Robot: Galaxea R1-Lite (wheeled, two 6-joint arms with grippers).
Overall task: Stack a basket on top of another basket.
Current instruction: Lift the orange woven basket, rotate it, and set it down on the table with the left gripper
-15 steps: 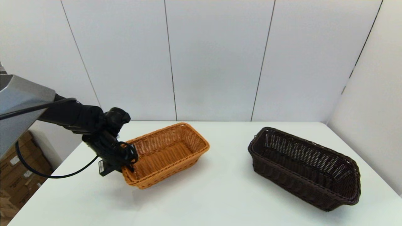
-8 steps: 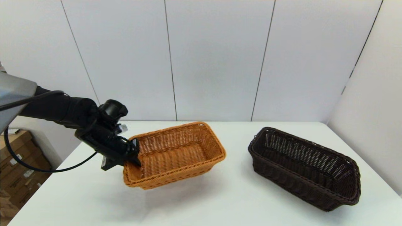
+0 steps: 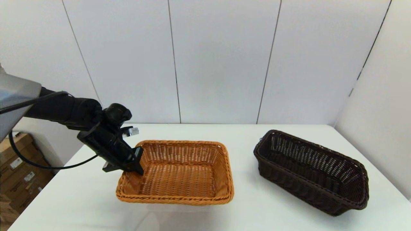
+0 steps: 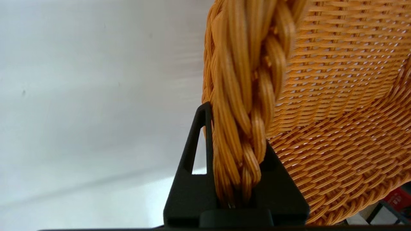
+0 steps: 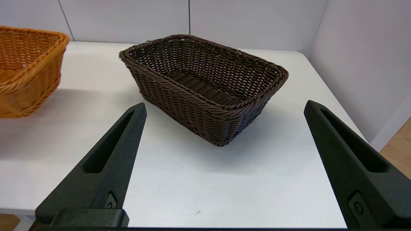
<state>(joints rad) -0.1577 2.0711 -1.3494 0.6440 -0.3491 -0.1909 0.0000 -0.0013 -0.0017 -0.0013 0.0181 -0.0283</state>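
Left gripper (image 3: 136,162): clamping tan basket (image 3: 179,173) rim, near table's (image 3: 244,211) left edge.
Right gripper (image 5: 224,154): gaping, empty.
Advice: keeping level, carrying toward dark basket (image 3: 310,171).

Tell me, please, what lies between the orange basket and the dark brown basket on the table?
Nothing: only bare white table separates the orange-tan basket, held by the left gripper, from the dark brown basket. Head and right wrist views show this.

The orange-tan basket (image 5: 22,70) is cut off at the right wrist view's edge.
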